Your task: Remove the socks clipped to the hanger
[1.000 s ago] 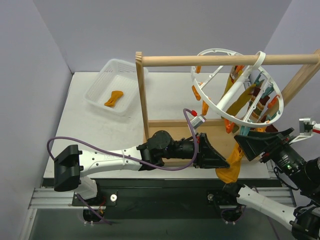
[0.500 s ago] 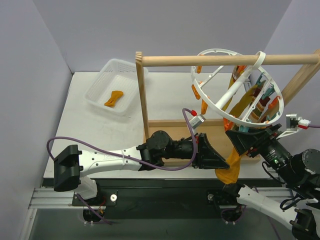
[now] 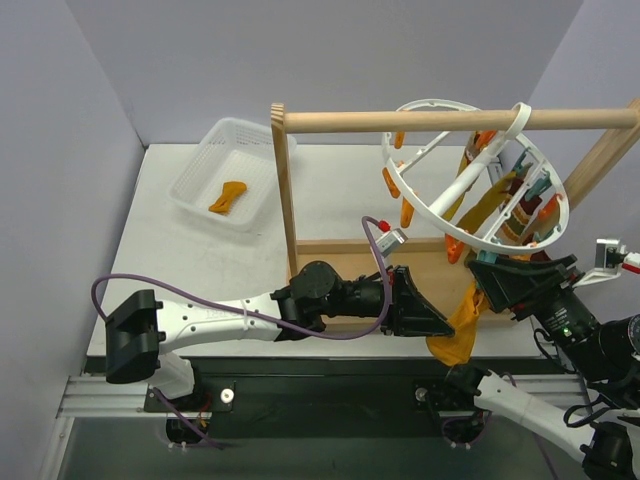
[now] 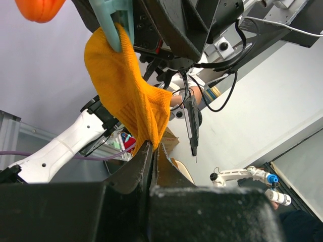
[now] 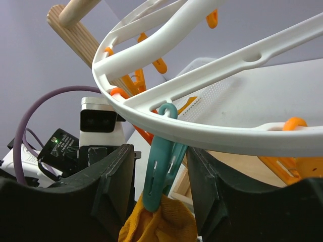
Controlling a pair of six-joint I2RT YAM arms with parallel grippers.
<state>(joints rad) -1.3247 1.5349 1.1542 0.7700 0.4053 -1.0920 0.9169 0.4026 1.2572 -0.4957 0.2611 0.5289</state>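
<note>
The white ring hanger (image 3: 480,150) hangs from the wooden rod, with several socks (image 3: 505,200) clipped to it. A mustard-orange sock (image 3: 462,320) hangs from a teal clip (image 5: 162,156) at the ring's near rim (image 5: 202,136). My left gripper (image 3: 440,328) is shut on the lower end of this sock (image 4: 128,96). My right gripper (image 3: 490,275) is open, its fingers (image 5: 118,181) standing on either side of the teal clip without pressing it. The sock's top (image 5: 156,224) is still in the clip.
A wooden rod-and-base rack (image 3: 400,120) carries the hanger; its post (image 3: 285,190) stands just behind my left arm. A white mesh basket (image 3: 210,185) at the back left holds one orange sock (image 3: 228,195).
My right gripper shifted only slightly, staying around the teal clip. My left gripper kept its hold on the sock, barely moving.
</note>
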